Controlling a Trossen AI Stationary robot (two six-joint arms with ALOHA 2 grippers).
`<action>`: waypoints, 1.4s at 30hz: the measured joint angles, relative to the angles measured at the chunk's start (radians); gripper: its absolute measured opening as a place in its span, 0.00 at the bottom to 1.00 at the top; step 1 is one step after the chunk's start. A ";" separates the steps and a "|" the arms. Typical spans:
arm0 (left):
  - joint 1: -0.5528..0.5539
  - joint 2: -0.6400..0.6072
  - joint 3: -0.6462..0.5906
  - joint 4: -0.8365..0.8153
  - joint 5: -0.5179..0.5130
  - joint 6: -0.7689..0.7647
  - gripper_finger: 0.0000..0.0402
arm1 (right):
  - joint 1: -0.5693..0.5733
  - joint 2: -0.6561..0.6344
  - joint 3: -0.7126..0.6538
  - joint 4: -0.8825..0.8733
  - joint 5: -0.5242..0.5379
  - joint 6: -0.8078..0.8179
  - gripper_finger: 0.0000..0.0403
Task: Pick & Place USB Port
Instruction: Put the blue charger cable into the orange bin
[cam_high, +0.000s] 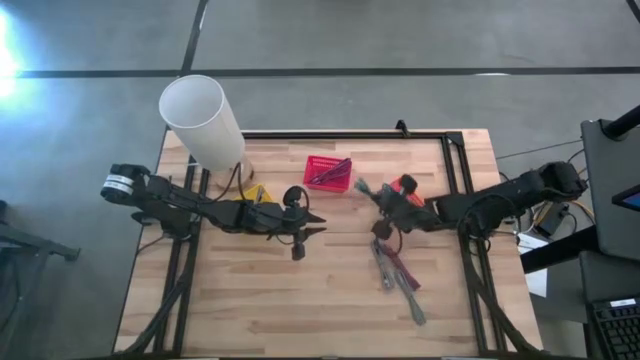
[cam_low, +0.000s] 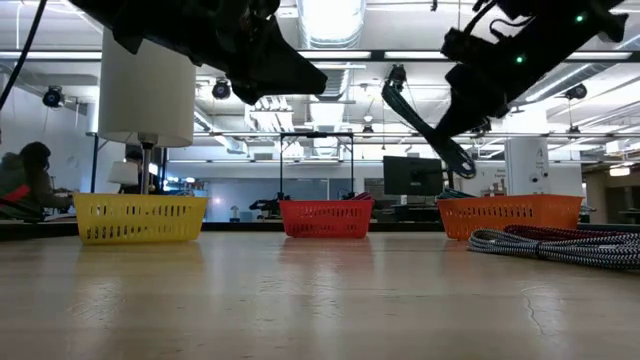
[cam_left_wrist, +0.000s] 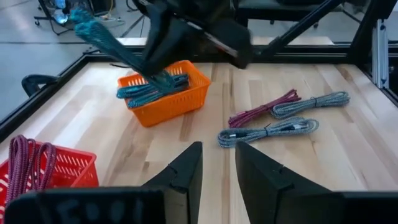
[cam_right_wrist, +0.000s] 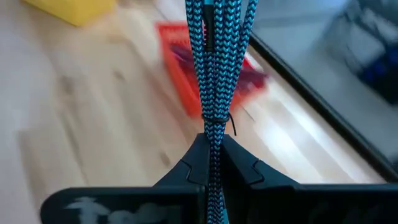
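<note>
My right gripper (cam_right_wrist: 213, 146) is shut on a bundled teal-and-black braided USB cable (cam_right_wrist: 214, 62), held above the table between the red basket (cam_high: 328, 172) and the orange basket (cam_high: 406, 183). The left wrist view shows this cable (cam_left_wrist: 106, 40) slanting over the orange basket (cam_left_wrist: 165, 99), which holds more teal cables. My left gripper (cam_left_wrist: 217, 152) is open and touches nothing. It hovers near the table's middle (cam_high: 300, 225), right of the yellow basket (cam_high: 256, 193). My right gripper pinches the cable bundle between its two fingers, which close on several strands (cam_right_wrist: 214, 134) just behind a thin tie. The fingers lie along the bundle. It sticks out past the fingertips and is lifted clear of the table, slanted in the low view (cam_low: 425, 120).
Several bundled cables (cam_high: 395, 270), grey and maroon, lie on the table near the right arm. The red basket (cam_left_wrist: 62, 168) holds a maroon cable. A white cylinder (cam_high: 203, 120) stands at the far left corner. A dark frame rims the table's far and side edges.
</note>
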 joint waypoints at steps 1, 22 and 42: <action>0.000 0.000 0.000 -0.006 0.000 0.000 0.25 | -0.008 -0.003 0.013 -0.059 0.001 0.038 0.03; 0.000 0.000 0.000 -0.028 0.000 -0.007 0.25 | -0.025 -0.003 0.027 -0.499 -0.191 0.299 0.03; 0.000 0.000 0.000 -0.028 0.000 -0.004 0.25 | -0.024 -0.002 -0.031 -0.500 -0.182 0.284 0.30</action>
